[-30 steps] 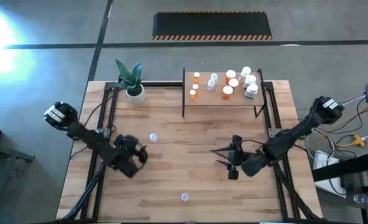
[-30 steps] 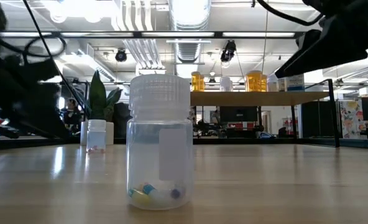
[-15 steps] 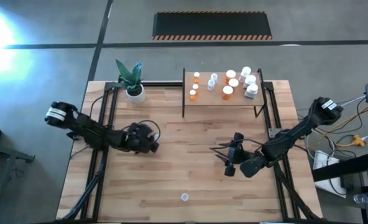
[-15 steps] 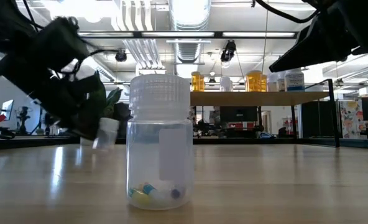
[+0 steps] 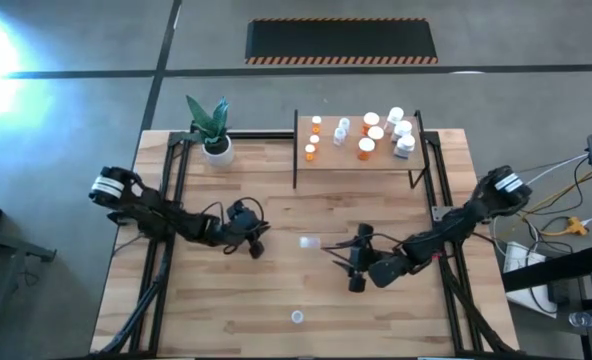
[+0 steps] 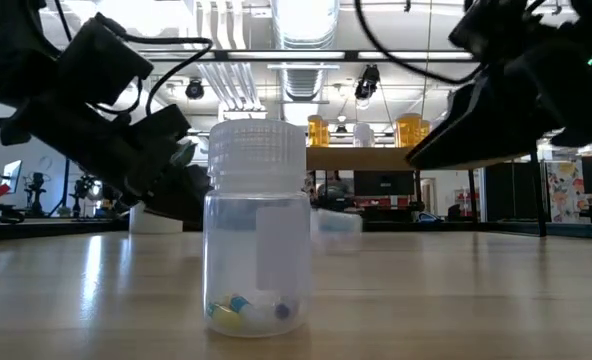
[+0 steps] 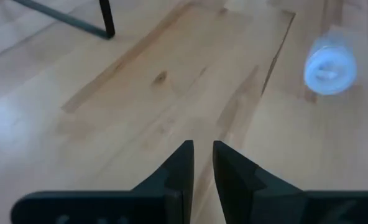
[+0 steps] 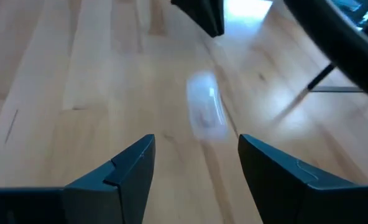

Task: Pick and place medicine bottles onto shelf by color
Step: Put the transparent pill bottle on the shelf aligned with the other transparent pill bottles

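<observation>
most of the medicine bottles (image 5: pixel 373 133), about ten with white caps and orange, white or clear bodies, already stand on the shelf (image 5: pixel 328 161) at the far side of the tabletop (image 5: pixel 276 300). two clear ones are left on the boards: a loose bottle (image 5: pixel 308 242) near the middle, lying between the two arms, and a near bottle (image 5: pixel 297 317) upright by the front edge, with a few pills visible inside in the low view. the loose bottle appears to lie on its side, though it shows only as a blur. the left claw (image 7: pixel 201 163), low over the boards left of centre, has its fingers pressed almost together on nothing; the loose bottle sits apart from it, just beyond the tips. the right claw (image 8: pixel 193 163), right of centre, is spread wide and empty, with the loose bottle ahead of its gap but not yet between the fingers. neither claw touches a bottle.
</observation>
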Action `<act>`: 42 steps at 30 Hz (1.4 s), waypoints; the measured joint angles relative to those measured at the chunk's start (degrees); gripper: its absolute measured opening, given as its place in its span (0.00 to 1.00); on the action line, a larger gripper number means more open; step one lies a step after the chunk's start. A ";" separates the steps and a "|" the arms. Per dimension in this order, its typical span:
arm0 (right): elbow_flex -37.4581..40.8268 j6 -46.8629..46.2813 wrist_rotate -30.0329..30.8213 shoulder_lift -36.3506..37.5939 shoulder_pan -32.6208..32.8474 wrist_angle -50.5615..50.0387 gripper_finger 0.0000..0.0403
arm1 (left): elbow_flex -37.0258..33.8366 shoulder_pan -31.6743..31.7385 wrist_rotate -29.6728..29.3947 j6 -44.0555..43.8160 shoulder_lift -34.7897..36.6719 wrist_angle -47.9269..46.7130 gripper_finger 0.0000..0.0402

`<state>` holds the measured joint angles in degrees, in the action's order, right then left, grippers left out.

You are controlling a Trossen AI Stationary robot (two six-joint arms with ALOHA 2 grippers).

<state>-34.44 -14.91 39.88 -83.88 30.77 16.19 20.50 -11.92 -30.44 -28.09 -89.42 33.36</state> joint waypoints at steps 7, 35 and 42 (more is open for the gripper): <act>-0.83 1.71 -1.85 -0.90 -1.07 -5.06 0.65 | -0.54 -3.07 0.14 -0.01 0.01 0.10 0.11; -33.78 9.26 -30.63 -18.63 -11.92 -43.20 0.60 | 1.17 -4.33 -1.67 -0.19 -9.98 7.66 0.10; -39.39 6.55 -30.91 -23.21 -11.90 -47.70 0.45 | 1.21 -4.61 -2.50 0.01 -13.50 12.98 0.10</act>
<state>-73.83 -8.36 8.97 -107.09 18.87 -31.51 21.71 -16.53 -32.94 -28.08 -102.92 46.35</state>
